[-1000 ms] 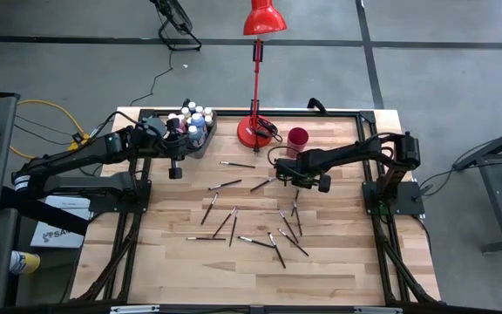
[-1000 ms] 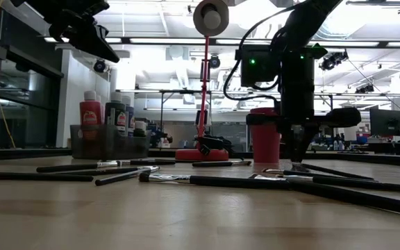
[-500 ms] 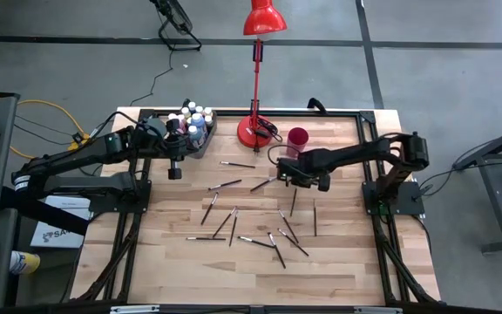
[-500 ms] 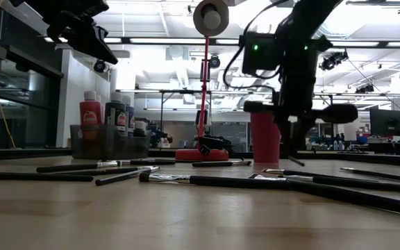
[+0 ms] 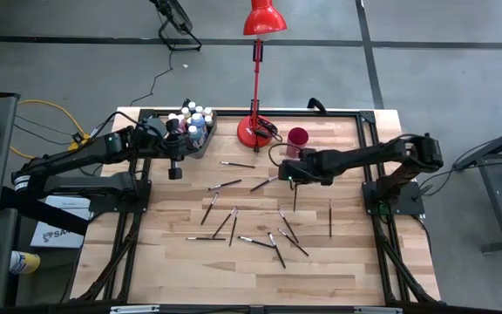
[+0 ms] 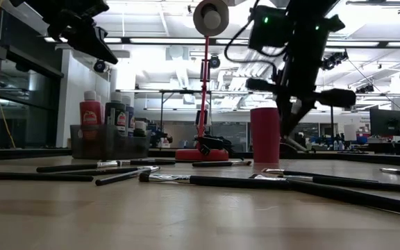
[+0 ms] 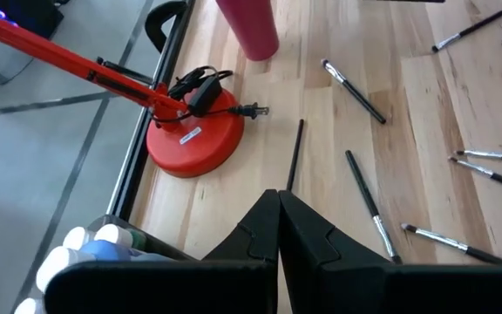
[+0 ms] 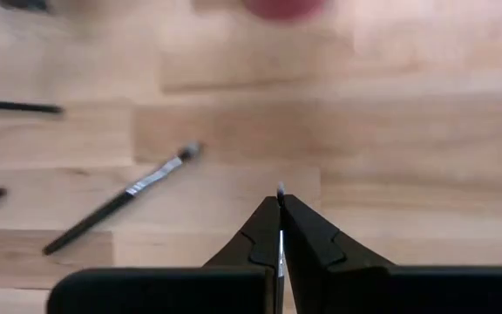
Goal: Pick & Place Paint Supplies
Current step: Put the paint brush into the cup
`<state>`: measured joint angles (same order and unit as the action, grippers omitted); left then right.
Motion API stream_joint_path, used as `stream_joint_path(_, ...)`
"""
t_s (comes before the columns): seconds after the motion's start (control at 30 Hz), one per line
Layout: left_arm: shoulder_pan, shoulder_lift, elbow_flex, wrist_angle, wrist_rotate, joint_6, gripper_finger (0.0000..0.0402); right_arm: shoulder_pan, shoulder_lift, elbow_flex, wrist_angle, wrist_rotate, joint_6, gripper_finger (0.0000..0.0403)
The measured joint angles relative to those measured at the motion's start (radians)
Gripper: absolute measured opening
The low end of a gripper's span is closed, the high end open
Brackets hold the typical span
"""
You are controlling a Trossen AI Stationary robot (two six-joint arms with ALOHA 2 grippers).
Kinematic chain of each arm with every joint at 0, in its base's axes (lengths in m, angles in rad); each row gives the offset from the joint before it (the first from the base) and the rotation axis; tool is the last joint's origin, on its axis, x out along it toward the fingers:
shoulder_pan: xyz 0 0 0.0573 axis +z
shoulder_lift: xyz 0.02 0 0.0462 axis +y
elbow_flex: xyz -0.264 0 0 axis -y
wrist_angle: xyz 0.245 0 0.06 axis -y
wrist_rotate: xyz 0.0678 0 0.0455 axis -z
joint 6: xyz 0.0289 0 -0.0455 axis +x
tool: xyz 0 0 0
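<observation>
While clamped on a paintbrush (image 5: 295, 197), right tool (image 5: 291, 177) | beside cup (image 5: 297, 138) | left tool (image 5: 175, 172) closed, empty

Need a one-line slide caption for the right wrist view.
Right gripper, jaws shut on a paintbrush, above the wooden table; another brush lies nearby.

Counted on the table (image 5: 347, 270): about fourteen paintbrushes (image 5: 329, 218), one bin (image 5: 200, 139) of paint bottles (image 5: 193, 133), one red cup (image 5: 297, 138), one red lamp (image 5: 254, 131).
</observation>
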<state>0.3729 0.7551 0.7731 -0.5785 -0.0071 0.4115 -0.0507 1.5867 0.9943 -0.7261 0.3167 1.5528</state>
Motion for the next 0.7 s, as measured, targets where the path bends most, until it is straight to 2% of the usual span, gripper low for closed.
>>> stream_joint_path(0.13,0.000,0.000,0.000,0.000,0.000,-0.026,0.0000,0.013,-0.074,0.000,0.005,0.108,-0.063,0.0003)
stream_joint_path(0.27,0.000,0.000,0.000,0.001,0.000,-0.049,0.0000,0.012,-0.167,0.001,0.039,0.223,-0.192,0.0003)
stream_joint_path(0.47,0.000,0.000,0.000,0.002,0.000,-0.083,0.0000,-0.002,-0.306,0.001,0.147,0.486,-0.458,0.0003)
stream_joint_path(0.6,0.000,0.000,0.000,0.002,0.000,-0.104,0.0000,-0.047,-0.339,0.002,0.271,0.674,-0.687,0.0003)
stream_joint_path(0.7,0.000,0.000,0.000,0.002,0.000,-0.106,0.0000,-0.106,-0.338,0.002,0.404,0.713,-0.861,0.0003)
